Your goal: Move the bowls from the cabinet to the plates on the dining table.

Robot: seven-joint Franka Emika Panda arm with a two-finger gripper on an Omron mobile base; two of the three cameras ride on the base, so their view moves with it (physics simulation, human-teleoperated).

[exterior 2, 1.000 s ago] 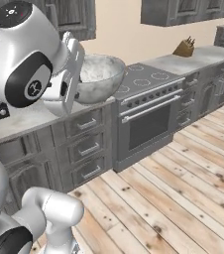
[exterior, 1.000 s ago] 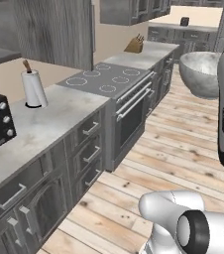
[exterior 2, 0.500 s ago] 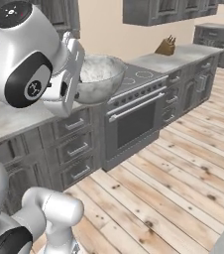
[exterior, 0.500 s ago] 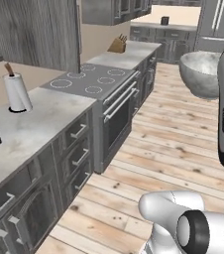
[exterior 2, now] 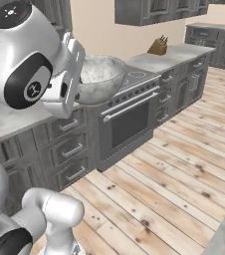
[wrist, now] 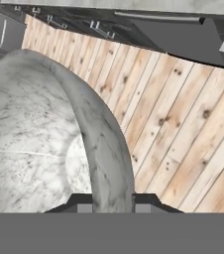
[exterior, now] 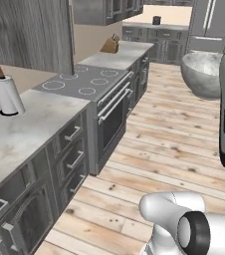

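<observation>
We've rolled on along the counter, knife block (exterior: pixel 109 46) nearer now, gripper (wrist: pixel 112 202) clamped on our marbled bowl's (wrist: pixel 39 149) rim, carried above plank floor (wrist: pixel 168 119).

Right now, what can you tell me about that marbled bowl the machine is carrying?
The bowl is round and deep, pale grey-white with darker marble veining, stone-like. It sits roughly upright, held in the air above the wooden floor. The gripper is clamped on its rim, one finger inside and one outside. Nothing else touches it, and it looks empty.
</observation>
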